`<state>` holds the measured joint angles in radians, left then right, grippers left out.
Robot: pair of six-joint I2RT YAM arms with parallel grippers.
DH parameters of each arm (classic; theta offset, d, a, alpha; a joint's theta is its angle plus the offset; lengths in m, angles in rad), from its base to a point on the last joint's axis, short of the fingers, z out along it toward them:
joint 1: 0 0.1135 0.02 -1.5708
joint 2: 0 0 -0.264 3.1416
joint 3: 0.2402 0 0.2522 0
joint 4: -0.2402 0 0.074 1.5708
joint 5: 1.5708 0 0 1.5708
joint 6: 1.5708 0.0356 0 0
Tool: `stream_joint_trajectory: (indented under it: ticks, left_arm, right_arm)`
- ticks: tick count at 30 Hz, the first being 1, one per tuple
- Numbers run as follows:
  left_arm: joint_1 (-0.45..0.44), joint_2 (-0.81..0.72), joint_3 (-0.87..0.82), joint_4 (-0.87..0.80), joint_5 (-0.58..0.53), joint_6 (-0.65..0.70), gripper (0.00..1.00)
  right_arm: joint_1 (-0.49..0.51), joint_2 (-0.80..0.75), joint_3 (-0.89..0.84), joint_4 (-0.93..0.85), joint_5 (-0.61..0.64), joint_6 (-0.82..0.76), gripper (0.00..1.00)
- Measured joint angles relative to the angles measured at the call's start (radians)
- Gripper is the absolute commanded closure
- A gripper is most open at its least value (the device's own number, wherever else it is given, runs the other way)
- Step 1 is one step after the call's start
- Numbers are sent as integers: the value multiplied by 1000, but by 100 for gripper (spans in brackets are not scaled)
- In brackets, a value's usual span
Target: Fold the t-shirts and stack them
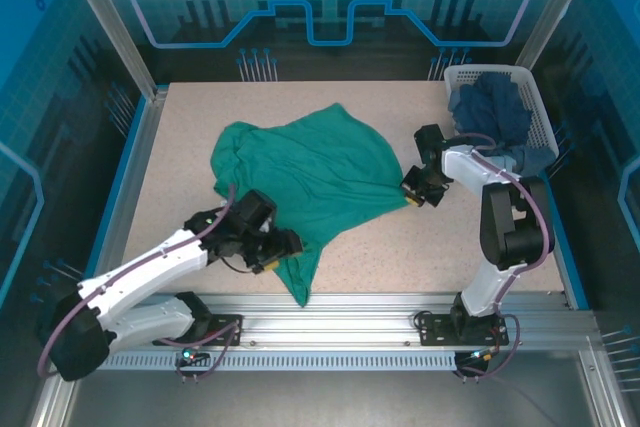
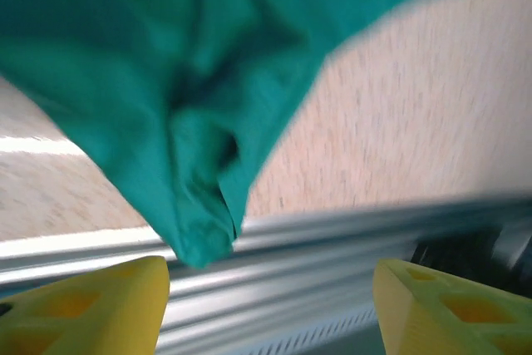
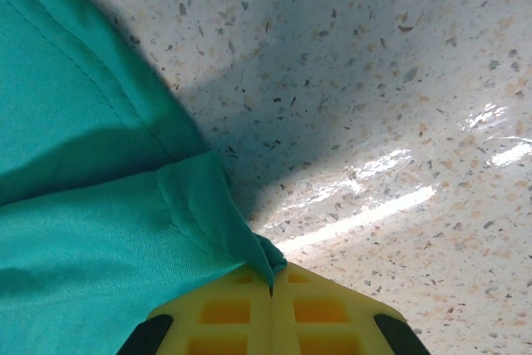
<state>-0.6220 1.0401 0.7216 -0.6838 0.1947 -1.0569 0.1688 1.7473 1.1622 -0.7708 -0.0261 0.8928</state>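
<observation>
A teal-green t-shirt [image 1: 310, 172] lies crumpled across the middle of the table, one narrow end trailing toward the near edge. My left gripper [image 1: 285, 247] hovers at that trailing end. In the left wrist view its yellow fingers [image 2: 91, 305] stand wide apart with nothing between them, and the teal cloth [image 2: 166, 81] lies just beyond, untouched. My right gripper [image 1: 415, 190] is at the shirt's right corner. Seen from the right wrist, it [image 3: 271, 288] is shut on a pinch of the teal hem [image 3: 83, 205]. Dark navy t-shirts [image 1: 490, 112] are heaped in the basket.
A white lattice basket [image 1: 485, 70] stands at the table's back right corner. An aluminium rail [image 1: 350, 312] runs along the near edge, and the same rail [image 2: 332, 239] passes just under my left fingers. Bare speckled tabletop [image 1: 440, 257] lies to the front right.
</observation>
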Motion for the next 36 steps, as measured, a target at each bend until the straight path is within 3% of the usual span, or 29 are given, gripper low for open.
stream_joint_trajectory:
  ticks: [3, 6, 8, 11, 13, 17, 18, 23, 27, 29, 32, 36]
  left_arm:
    - [214, -43, -24, 5, -34, -47, 46]
    - [413, 37, -38, 6, -46, -35, 46]
    - [483, 168, -29, 19, -52, -5, 43]
    - [516, 406, 27, 19, -51, 50, 45]
    - [518, 507, 74, 21, -51, 80, 56]
    - [531, 660, 233, 33, -50, 144, 99]
    - [537, 715, 294, 28, -47, 166, 100]
    - [581, 911, 592, 45, -94, 253, 100]
    - [616, 934, 787, 28, -172, 306, 100]
    - [620, 915, 837, 24, -223, 327, 89]
    - [618, 830, 771, 15, -294, 353, 62]
    - [614, 639, 552, -23, -340, 352, 58]
  right_arm:
    - [0, 0, 0, 1, -4, -5, 100]
    - [0, 0, 0, 1, -8, -5, 100]
    - [0, 0, 1, 1, -8, -5, 100]
    - [0, 0, 8, 1, -8, -5, 100]
    - [0, 0, 17, 1, -8, -5, 100]
    - [0, 5, 47, 1, -8, -11, 100]
    - [0, 11, 59, 1, -8, -13, 100]
    - [-10, 53, 138, 1, -11, -23, 100]
    - [-18, 71, 204, 0, 10, -23, 100]
    - [-18, 69, 218, 1, 23, -23, 100]
    - [-17, 69, 218, -1, 27, -23, 100]
    - [-11, 69, 195, -4, 27, -31, 100]
